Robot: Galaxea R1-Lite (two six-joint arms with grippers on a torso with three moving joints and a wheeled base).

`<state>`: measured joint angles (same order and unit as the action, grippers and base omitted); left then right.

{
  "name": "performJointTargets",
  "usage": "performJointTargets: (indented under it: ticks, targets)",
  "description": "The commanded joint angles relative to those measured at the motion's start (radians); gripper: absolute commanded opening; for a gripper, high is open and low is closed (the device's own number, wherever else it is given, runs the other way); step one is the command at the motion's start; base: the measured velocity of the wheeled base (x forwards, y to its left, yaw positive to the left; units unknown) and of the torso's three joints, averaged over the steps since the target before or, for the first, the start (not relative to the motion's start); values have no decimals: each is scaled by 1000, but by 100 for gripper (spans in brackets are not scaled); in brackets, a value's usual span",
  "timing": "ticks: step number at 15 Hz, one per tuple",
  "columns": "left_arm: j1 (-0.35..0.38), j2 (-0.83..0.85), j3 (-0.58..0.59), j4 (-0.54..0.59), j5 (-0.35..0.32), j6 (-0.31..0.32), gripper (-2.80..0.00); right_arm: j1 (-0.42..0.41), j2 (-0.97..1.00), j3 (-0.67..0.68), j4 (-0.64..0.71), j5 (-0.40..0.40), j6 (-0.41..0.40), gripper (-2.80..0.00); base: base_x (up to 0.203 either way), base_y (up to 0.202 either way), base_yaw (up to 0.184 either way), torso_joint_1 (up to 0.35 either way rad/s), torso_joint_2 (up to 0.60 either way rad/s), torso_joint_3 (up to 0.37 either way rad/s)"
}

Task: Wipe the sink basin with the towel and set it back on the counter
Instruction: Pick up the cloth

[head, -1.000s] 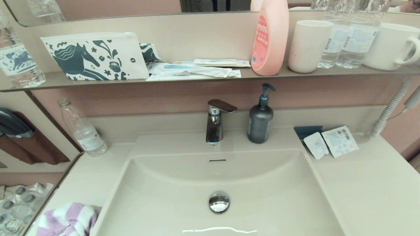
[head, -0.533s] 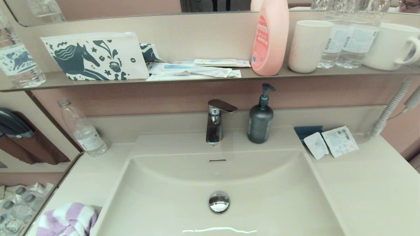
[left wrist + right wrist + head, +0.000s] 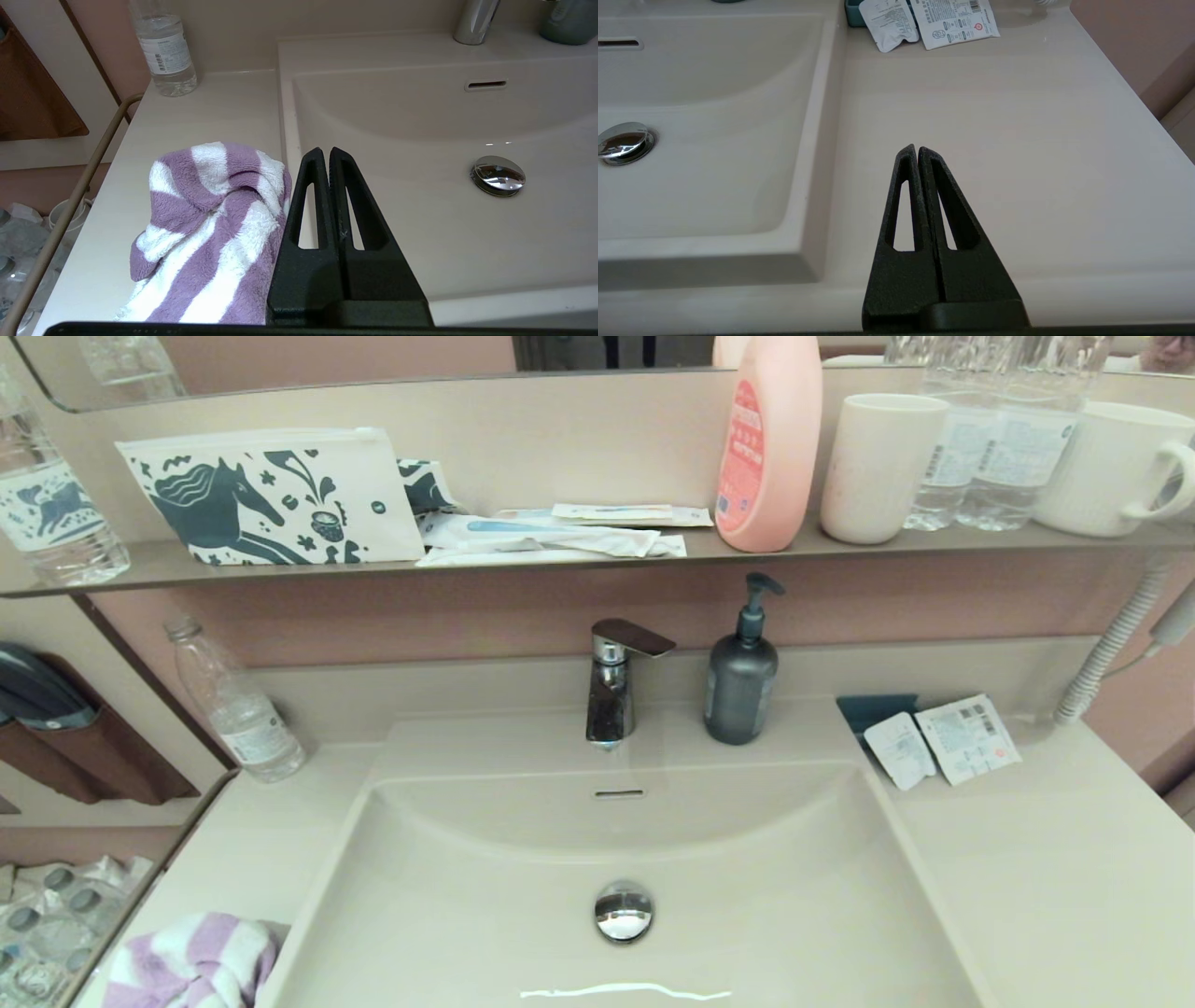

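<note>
While neither arm is showing in the head view, we are looking down on the basin (image 3: 616, 868), and the towel (image 3: 191, 961) is lying bunched on the counter (image 3: 1055, 877) left of it, just beside its rim. We are judging the wiping as not begun. In the left wrist view, we are holding our left gripper (image 3: 325, 154) with fingers pressed together and empty, tips hanging near the basin's left rim, the towel just beside them, likely because this arm is nearest for the pickup. In the right wrist view, our right gripper (image 3: 915, 150) is waiting closed and empty over the counter right of the basin, seemingly parked.
</note>
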<state>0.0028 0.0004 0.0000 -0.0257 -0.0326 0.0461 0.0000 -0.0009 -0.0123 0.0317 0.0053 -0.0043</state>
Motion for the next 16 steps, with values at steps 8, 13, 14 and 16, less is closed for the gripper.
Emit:
performJointTargets:
  ticks: [8,13,14,16]
  targets:
    - [0,105,-82,18,1,3,-280,0,1,0,1,1,0,-280,0,0,0,0,0,0]
    - [0,427,-189,7,-2,-1,-280,0,1,0,1,-1,0,-280,0,0,0,0,0,0]
    - [0,496,-215,-10,-3,-2,-280,0,1,0,1,-1,0,-280,0,0,0,0,0,0]
    - [0,632,-246,-55,-4,-1,-280,0,1,0,1,0,0,-280,0,0,0,0,0,0]
